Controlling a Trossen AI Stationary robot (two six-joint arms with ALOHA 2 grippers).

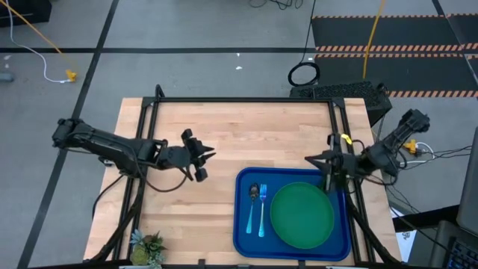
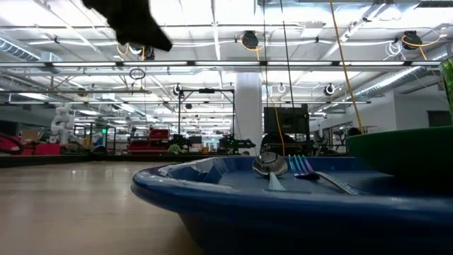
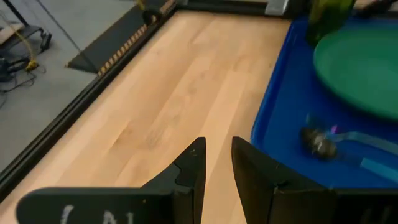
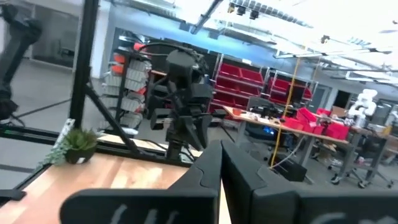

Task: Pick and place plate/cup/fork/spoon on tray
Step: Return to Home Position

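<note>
Currently, as I see it:
Right gripper (image 1: pixel 320 160): fingers closed, empty, just beyond tray (image 1: pixel 243 224) corner.
Left gripper (image 1: pixel 205 155): narrow gap, empty.
Cup (image 3: pixel 324 17): beside right gripper.

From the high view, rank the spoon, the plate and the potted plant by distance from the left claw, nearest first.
From the left claw, over the bare table:
1. spoon, at the tray's left edge.
2. plate, farther right, filling the tray's right part.
3. potted plant, at the table's near left corner; too close to the plate to call firmly.
</note>
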